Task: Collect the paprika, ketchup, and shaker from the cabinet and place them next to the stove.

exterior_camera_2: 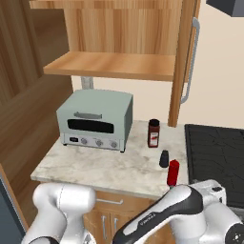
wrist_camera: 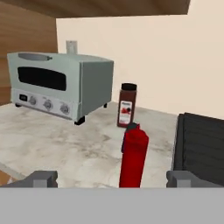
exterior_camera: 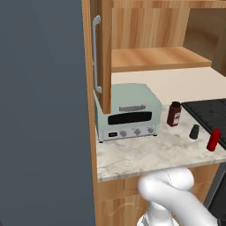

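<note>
In the hand view, the ketchup (wrist_camera: 133,156) is standing at lower centre and hiding most of the shaker (wrist_camera: 131,127) behind it; just a dark sliver is peeking out beside the nozzle. The grey band is cutting off the ketchup's base. The stove (wrist_camera: 202,144) is running off the right edge there. In the left base view, the stove (exterior_camera: 207,112) is being cropped by the right edge, and the open cabinet door (exterior_camera: 102,48) is covering the toaster oven's (exterior_camera: 128,112) upper left corner. The paprika (exterior_camera_2: 153,133) label is too small to read.
</note>
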